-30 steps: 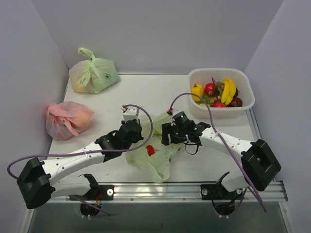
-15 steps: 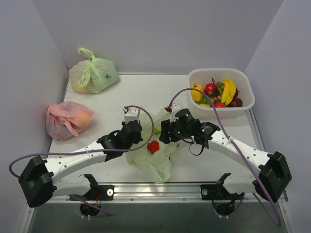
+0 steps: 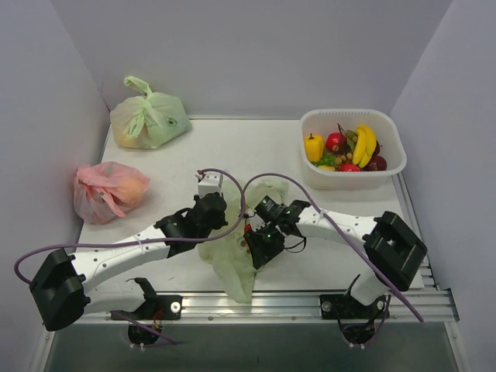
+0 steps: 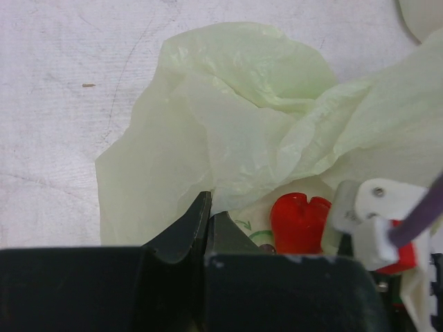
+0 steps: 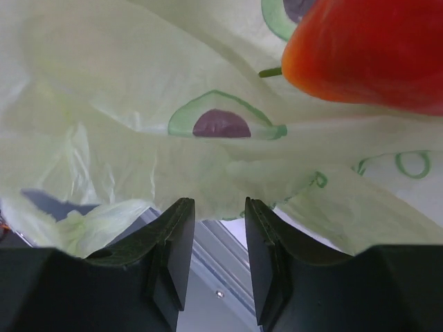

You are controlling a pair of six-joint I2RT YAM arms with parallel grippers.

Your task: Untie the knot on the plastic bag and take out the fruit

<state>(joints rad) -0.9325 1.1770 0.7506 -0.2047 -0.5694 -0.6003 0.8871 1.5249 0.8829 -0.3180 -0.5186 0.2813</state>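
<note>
Near the front edge of the worktop (image 3: 155, 155), the plastic bag (image 3: 229, 271) is pinched at a fold by the clenched left tool (image 4: 209, 218), and the empty, parted right tool (image 5: 216, 207) is best steered past the loose film onto the red fruit (image 4: 299, 221) inside.

Three bags, two arms, one tub (image 3: 353, 180) of fruit.
Bags: one open green bag (image 3: 229, 270), one tied green bag (image 3: 149, 118), one pink bag (image 3: 108, 190); one red fruit (image 4: 299, 221) shows in the open one. Arms: left arm (image 3: 132, 252), right arm (image 3: 341, 226). In the tub: one banana bunch (image 3: 364, 144), one yellow fruit (image 3: 313, 146).
</note>
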